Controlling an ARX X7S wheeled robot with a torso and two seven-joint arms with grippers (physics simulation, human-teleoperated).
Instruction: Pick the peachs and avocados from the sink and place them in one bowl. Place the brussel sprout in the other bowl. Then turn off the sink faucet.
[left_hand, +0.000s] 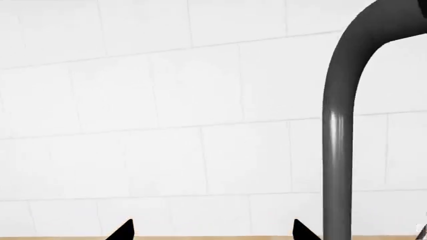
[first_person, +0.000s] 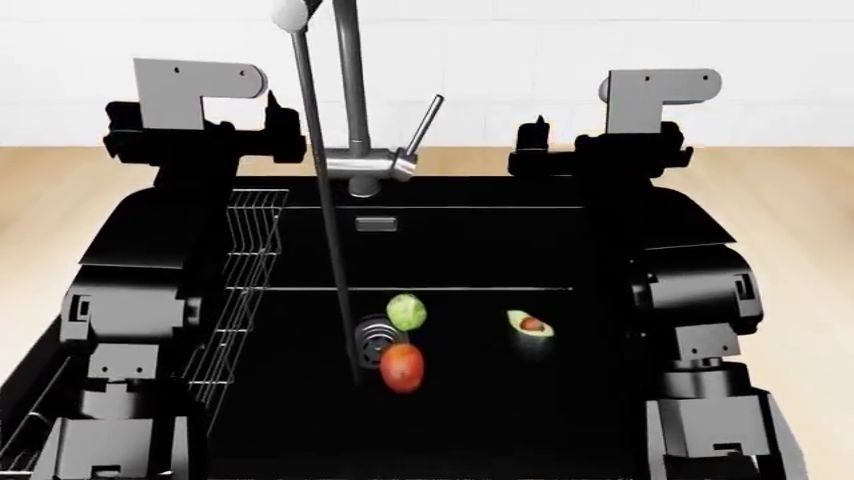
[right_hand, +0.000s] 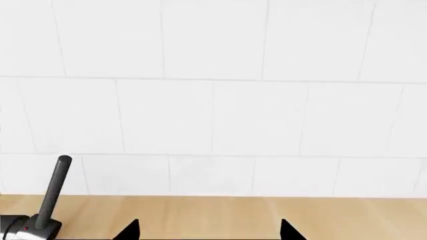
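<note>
In the head view the black sink holds a red-orange peach beside the steel drain. A yellow-green brussel sprout lies just behind the peach, and an avocado half lies to the right. The steel sink faucet stands at the back rim with its lever tilted up to the right, and a thin stream falls to the drain. My left gripper hovers open left of the faucet tube. My right gripper hovers open right of the lever. Both are empty. No bowl is in view.
A steel wire rack lines the sink's left side. A wooden counter surrounds the basin, with a white tiled wall behind. My black arm links overhang both sides of the sink.
</note>
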